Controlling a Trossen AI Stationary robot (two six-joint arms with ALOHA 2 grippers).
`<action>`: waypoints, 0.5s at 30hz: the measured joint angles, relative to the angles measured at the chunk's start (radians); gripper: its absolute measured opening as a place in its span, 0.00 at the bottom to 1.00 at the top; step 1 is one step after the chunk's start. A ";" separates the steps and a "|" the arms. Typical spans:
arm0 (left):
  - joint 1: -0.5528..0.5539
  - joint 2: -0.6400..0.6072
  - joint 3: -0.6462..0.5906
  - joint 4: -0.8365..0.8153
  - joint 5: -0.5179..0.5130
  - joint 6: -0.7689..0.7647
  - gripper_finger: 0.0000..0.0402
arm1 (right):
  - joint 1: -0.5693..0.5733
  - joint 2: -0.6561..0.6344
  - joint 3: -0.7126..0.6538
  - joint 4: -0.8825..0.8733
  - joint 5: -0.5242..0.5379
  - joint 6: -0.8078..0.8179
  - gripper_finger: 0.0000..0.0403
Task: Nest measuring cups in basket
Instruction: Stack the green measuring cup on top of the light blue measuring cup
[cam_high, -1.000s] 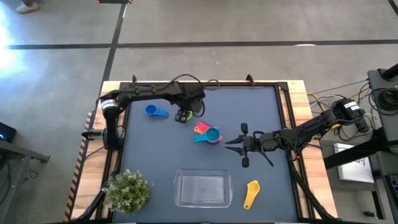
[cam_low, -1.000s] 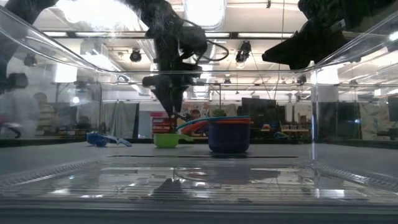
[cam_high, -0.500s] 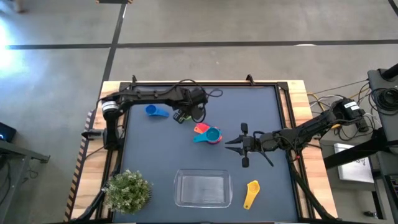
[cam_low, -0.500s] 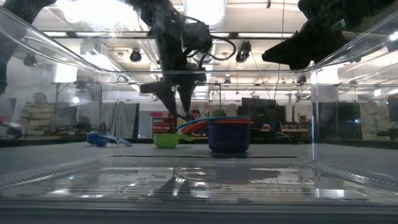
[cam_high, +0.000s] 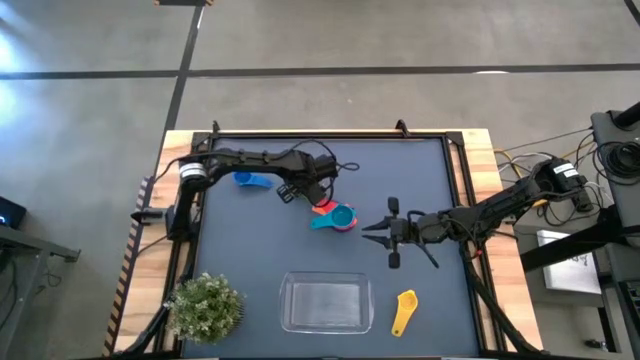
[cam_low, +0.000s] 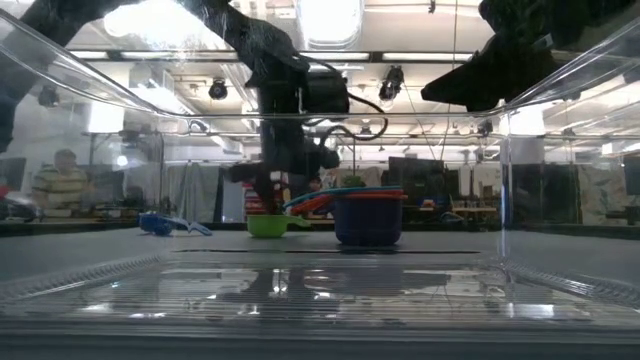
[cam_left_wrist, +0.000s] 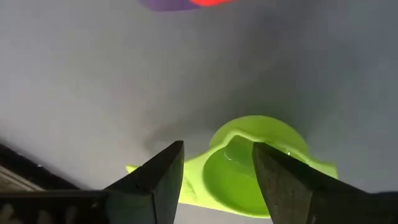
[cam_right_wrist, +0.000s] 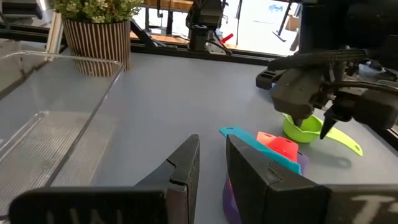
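My left gripper straddles green cup rim, fingers part-open, not clamped; right gripper narrow, empty, near nested cups.

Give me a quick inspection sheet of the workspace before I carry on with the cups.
Surface: dark table mat, wood edges.
Job's things: basket holds no cups, at the front edge; green cup under the left hand; nested stack of teal, red-pink and purple at mid-table; blue cup back left; yellow cup beside the basket.
Clutter: potted plant at the front left corner.
Grippers: left hand straddles the green cup's rim, fingers open; right hand waits right of the stack, fingers narrowly apart, holding nothing.
Cables: a loop on the left arm; loose wires off the right edge.
Surroundings: concrete floor; a seated person in the background.
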 joint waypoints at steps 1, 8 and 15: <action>0.000 0.003 0.000 0.002 0.000 0.004 0.42 | 0.000 0.000 0.000 -0.002 0.003 0.000 0.17; 0.004 0.024 0.001 0.005 0.002 0.006 0.37 | 0.000 0.000 0.000 -0.008 0.004 -0.013 0.17; 0.024 0.023 0.001 0.000 0.051 -0.198 0.17 | 0.000 0.000 0.000 -0.008 0.004 -0.017 0.17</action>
